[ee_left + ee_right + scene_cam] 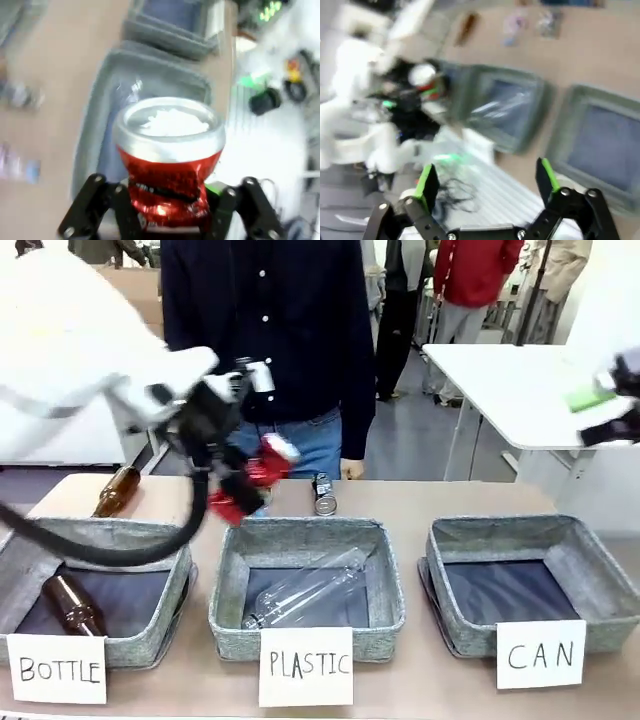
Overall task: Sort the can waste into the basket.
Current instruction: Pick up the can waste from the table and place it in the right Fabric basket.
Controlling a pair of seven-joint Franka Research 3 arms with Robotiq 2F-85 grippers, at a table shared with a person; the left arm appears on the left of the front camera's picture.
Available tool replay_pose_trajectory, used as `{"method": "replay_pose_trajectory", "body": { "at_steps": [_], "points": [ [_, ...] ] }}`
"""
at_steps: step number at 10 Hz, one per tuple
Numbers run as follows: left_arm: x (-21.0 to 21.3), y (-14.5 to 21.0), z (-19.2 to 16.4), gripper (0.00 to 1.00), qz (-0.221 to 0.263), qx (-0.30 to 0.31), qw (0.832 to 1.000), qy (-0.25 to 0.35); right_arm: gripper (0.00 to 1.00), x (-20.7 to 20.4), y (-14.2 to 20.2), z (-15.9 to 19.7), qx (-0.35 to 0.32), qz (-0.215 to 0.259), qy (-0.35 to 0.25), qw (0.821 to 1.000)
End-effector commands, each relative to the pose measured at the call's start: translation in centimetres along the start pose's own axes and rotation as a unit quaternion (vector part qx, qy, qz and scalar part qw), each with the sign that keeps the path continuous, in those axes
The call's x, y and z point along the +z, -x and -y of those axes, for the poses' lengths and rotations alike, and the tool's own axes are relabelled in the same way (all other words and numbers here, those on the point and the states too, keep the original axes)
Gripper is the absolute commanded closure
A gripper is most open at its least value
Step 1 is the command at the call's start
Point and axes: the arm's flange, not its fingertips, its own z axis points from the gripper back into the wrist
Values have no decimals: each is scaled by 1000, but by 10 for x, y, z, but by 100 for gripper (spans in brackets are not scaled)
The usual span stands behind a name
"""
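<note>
My left gripper (230, 486) is shut on the red dented can (268, 468) and holds it in the air over the far left corner of the middle basket. The left wrist view shows the red can (170, 150) with its silver end up, pinched between the fingers of that gripper (172, 206). A dark can (323, 493) lies on the table behind the middle basket. The basket (530, 530) signed "CAN" stands at the right with nothing in it. My right gripper (486, 175) hangs open and high at the right, above the basket (559, 137).
The "PLASTIC" basket (230, 575) in the middle holds a clear bottle (310, 590). The "BOTTLE" basket (165, 615) at the left holds a brown bottle (70, 605). Another brown bottle (115, 490) lies behind it. A person (270, 340) stands at the far edge.
</note>
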Motion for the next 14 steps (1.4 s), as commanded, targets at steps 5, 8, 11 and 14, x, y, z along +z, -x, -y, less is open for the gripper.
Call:
{"method": "replay_pose_trajectory", "body": {
  "at_steps": [5, 8, 11, 14],
  "points": [
    [-190, -236, 0, 100, 83, -245, 964, 64, 0, 85, 65, 47, -35, 48, 122, 991],
    [-255, -236, -17, 100, 28, -195, 977, 84, 0, 85, 65, 47, -35, 48, 122, 991],
    [-276, -233, -31, 100, -9, -169, 982, 87, 0, 85, 65, 47, -35, 48, 122, 991],
    [-281, -227, -33, 41, -24, -170, 982, 81, 0, 85, 65, 47, -35, 48, 122, 991]
  ]
}}
